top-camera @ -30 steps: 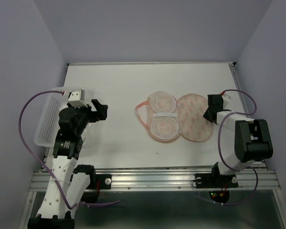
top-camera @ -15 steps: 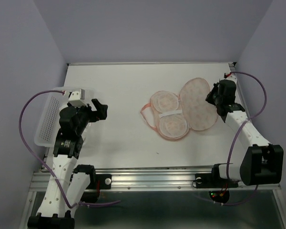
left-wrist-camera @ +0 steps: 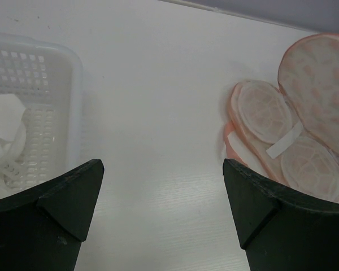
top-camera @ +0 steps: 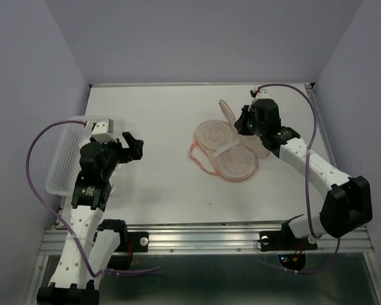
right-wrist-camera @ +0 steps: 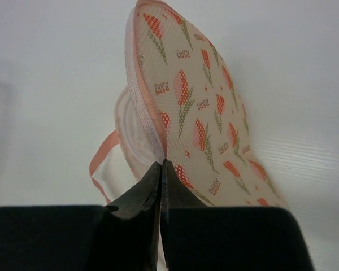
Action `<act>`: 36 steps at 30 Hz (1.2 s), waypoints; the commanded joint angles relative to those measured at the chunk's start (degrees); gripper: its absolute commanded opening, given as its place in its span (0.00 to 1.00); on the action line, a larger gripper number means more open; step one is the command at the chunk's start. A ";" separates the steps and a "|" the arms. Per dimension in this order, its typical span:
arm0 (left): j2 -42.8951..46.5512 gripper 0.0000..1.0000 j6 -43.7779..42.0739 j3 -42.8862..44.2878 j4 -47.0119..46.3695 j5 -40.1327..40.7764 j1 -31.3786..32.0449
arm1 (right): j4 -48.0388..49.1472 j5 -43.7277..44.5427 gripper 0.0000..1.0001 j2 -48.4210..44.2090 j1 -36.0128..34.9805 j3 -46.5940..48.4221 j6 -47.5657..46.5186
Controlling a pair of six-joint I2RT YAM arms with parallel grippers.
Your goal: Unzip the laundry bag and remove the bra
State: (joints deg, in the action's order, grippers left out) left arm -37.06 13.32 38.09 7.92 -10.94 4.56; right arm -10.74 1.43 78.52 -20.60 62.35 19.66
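The table [top-camera: 165, 184] carries the laundry bag [left-wrist-camera: 319, 79] right of centre, unzipped, lid tilted up. My right gripper [right-wrist-camera: 161, 165] is pressed together, pinching the lid's zipper rim. My left gripper [left-wrist-camera: 161, 169] is spread wide, well apart from it.

- My left gripper [left-wrist-camera: 161, 169] hovers with both black fingers spread wide, arm folded upright.
- My right gripper [right-wrist-camera: 161, 165], arm stretched forward, has fingertips pressed tight together.
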 commanded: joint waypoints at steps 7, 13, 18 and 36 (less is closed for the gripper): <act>0.76 0.99 -1.19 -0.56 -2.56 1.01 0.37 | 1.86 -5.90 0.12 8.57 -10.95 -0.03 4.59; 0.76 0.99 -1.19 -0.56 -2.56 1.45 0.45 | 1.87 -8.28 0.16 9.63 -17.79 -2.23 6.88; 0.67 0.99 -1.28 -0.47 -2.47 1.45 0.45 | 1.95 -10.31 0.44 9.81 -18.86 -4.33 8.03; 0.50 0.99 1.88 9.36 8.32 12.85 0.36 | -4.46 28.42 1.00 -8.81 -16.93 -0.56 -1.20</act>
State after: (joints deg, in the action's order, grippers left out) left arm -36.77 14.39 40.38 12.47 -4.82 4.56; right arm -13.63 14.66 75.96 -38.76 58.52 21.37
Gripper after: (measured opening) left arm 0.989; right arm 0.997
